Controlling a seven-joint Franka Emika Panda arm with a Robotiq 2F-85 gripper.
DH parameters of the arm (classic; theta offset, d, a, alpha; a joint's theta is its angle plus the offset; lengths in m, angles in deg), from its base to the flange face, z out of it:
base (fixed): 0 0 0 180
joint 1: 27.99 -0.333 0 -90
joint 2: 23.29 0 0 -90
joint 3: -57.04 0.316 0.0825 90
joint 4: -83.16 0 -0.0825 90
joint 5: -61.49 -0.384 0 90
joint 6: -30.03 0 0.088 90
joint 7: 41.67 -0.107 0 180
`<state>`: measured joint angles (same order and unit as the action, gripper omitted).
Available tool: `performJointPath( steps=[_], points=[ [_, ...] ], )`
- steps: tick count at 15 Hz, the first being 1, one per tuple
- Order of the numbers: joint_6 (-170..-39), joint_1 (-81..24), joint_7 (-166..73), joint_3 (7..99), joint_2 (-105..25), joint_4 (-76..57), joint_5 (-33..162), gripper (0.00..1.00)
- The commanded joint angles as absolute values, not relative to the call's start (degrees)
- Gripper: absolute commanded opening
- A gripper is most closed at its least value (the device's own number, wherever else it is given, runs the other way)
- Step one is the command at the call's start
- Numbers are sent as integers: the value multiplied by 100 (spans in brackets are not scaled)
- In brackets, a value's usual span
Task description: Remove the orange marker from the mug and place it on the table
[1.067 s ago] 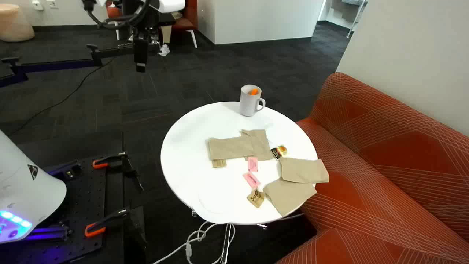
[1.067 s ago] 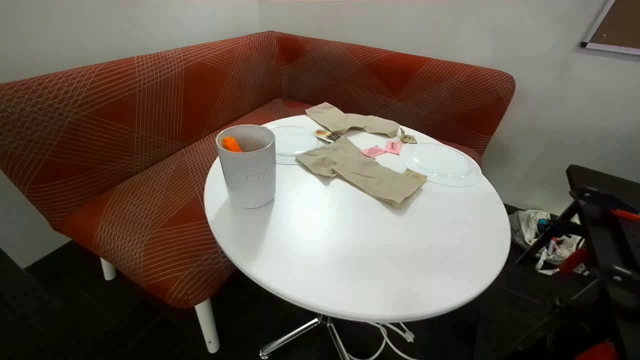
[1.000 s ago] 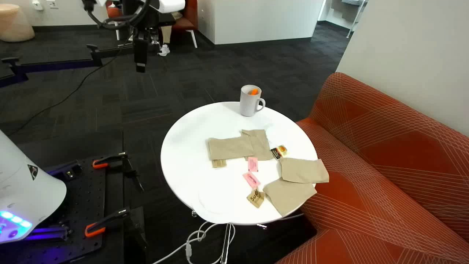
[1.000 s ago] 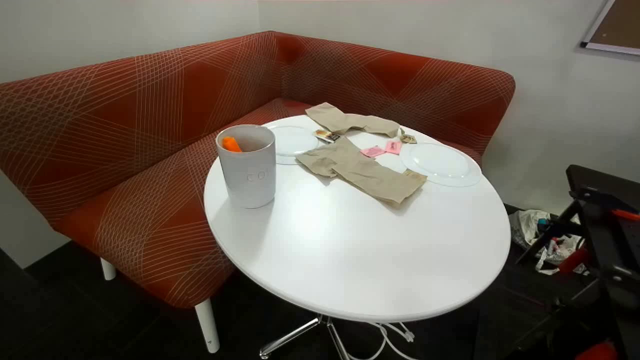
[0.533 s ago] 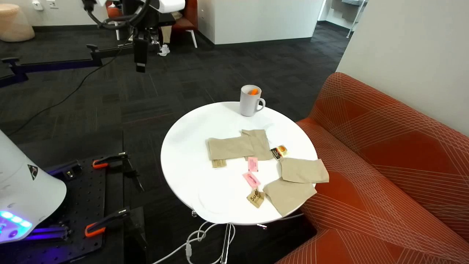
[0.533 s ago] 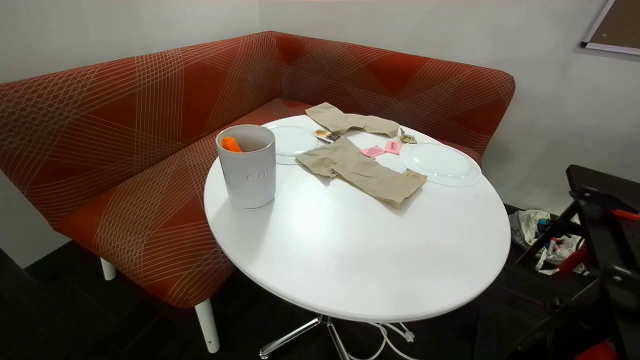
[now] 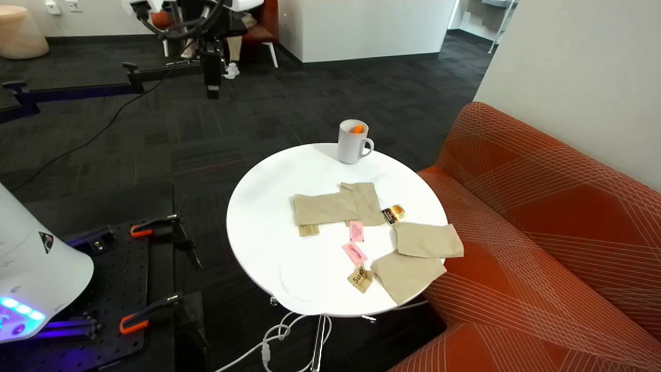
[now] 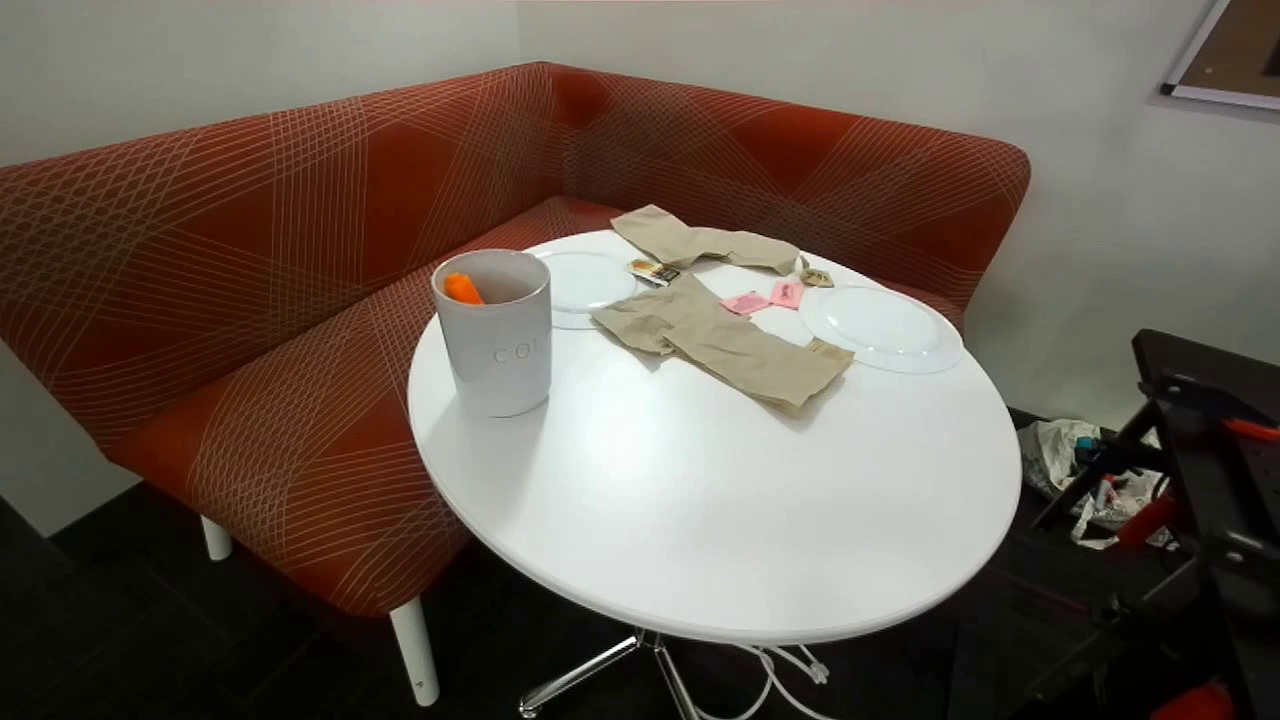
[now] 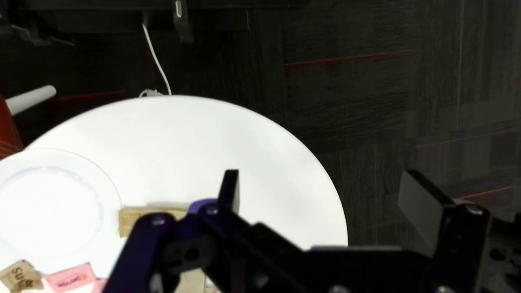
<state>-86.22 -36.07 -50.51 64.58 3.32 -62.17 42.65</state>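
Seems to call for carrying the wide-spread, unladen gripper (image 9: 321, 197) across and probably down to the orange marker (image 7: 358, 129), well apart toward the right in an exterior view, tilted inside the mug (image 7: 348, 150) on the table (image 7: 268, 212).

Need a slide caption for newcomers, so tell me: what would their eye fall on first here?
Probably the orange-red sofa, whose pale-lined backrest stands behind the round white table in an exterior view. Next would likely come the bright orange marker, showing inside the pale grey mug near the table's edge. In the wrist view, the dark, open gripper stands out across the lower part, in front of the table.
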Motion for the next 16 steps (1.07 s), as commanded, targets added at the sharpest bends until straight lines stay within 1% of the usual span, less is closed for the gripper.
performJointPath(
  steps=[1,9,16],
  points=[
    [-9487,-3697,-4775,6645,-93,-6090,4413,100],
    [-11503,-3687,-4159,6666,-1409,-5521,5211,100],
    [-12109,-3655,-4212,6626,-2523,-4675,6143,100]
  ],
)
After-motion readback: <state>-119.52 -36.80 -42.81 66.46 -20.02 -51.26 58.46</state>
